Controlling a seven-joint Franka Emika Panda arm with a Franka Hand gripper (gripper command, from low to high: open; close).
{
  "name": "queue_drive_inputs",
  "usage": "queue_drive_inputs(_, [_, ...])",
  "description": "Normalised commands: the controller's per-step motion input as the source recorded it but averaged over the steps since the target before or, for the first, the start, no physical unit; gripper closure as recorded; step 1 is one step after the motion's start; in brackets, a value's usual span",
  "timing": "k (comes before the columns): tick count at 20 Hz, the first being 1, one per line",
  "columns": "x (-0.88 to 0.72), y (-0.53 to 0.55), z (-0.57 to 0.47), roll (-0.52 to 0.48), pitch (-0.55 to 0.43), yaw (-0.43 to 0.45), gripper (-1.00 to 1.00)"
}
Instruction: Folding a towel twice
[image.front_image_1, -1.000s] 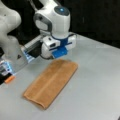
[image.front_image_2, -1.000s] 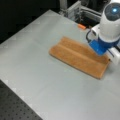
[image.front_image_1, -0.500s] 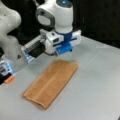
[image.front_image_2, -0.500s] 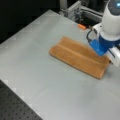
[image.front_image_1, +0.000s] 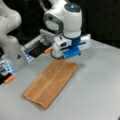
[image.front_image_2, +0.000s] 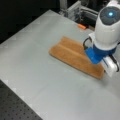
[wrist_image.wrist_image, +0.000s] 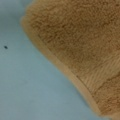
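One towel (image.front_image_1: 51, 83) lies flat on the grey desk (image.front_image_1: 100, 90) as a long narrow strip, already folded w/ layered edges. Claw (image.front_image_1: 71, 55) hovers just above its far end; jaws are open.

no readable text, labels or numbers

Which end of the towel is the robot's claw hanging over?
The gripper hangs over the towel's end at a front view's top; the other end, toward that view's bottom left, lies apart from it on the table.
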Motion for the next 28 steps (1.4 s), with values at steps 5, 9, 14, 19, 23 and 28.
queue_drive_inputs(5, [0.17, 0.24, -0.06, -0.291, 0.161, 0.101, -1.00])
queue_drive_inputs(9, [0.17, 0.11, -0.07, -0.288, 0.136, 0.145, -1.00])
queue_drive_inputs(14, [0.16, 0.02, -0.03, -0.345, 0.094, 0.186, -1.00])
queue_drive_inputs(19, [0.16, 0.05, -0.01, -0.295, 0.072, 0.066, -1.00])
queue_drive_inputs(23, [0.18, 0.12, -0.06, -0.228, 0.056, -0.043, -1.00])
queue_drive_inputs(28, [0.23, 0.15, -0.12, -0.184, 0.032, -0.031, -1.00])
